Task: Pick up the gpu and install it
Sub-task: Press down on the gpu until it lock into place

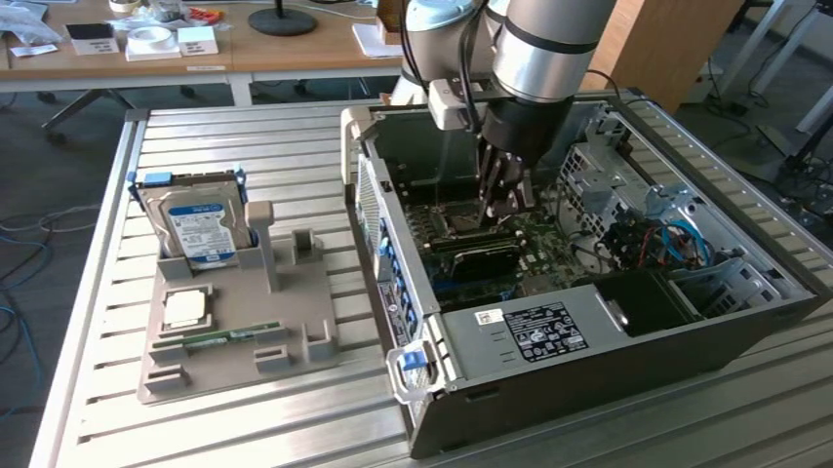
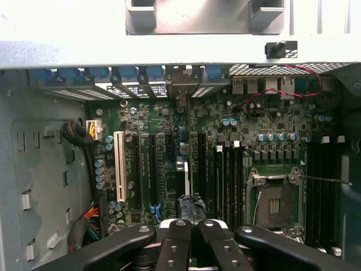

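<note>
The gpu (image 2: 186, 176) shows edge-on as a thin dark card standing on the motherboard (image 2: 282, 121) among the expansion slots, its end toward the case's rear bracket openings. My gripper (image 2: 194, 227) is right over it, black fingers (image 2: 176, 245) pressed together on the card's upper edge. In the exterior view the arm reaches down into the open computer case (image 1: 547, 336). There my gripper (image 1: 505, 210) sits just above the dark card (image 1: 475, 257), which stands in the board.
On the exterior view's left a grey holder (image 1: 228, 366) carries a silver hard drive (image 1: 198, 229), a CPU chip (image 1: 185, 308) and a green memory stick (image 1: 217, 338). The case's walls, drive cage (image 1: 612, 175) and cables (image 1: 657, 239) stand close around the arm. An open CPU socket (image 2: 274, 204) lies beside the slots.
</note>
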`<state>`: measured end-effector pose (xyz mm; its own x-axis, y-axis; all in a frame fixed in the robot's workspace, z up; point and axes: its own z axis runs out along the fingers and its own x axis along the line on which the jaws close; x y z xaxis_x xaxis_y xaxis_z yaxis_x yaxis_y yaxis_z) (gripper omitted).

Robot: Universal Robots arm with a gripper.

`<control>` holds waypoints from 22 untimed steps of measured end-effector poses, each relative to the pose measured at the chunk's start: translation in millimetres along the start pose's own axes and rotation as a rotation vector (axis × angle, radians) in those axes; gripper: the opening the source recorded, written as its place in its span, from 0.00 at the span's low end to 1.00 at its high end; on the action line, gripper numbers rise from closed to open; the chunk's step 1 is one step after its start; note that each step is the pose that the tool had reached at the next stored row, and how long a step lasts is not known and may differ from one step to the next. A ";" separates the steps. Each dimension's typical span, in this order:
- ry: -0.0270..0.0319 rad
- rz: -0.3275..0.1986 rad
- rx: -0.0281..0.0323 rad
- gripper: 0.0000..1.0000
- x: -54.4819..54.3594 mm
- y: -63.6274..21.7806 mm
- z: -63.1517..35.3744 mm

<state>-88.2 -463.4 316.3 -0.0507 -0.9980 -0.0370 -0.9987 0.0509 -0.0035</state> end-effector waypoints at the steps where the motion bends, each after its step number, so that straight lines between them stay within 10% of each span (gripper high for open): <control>1: 0.0000 0.000 0.0000 0.11 0.0 0.0 0.0; 22: -0.0001 0.000 0.0000 0.11 0.3 0.0 8.1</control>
<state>-88.2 -463.4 308.2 -0.0506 -0.9980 -0.0371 -0.9987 0.0508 -0.0035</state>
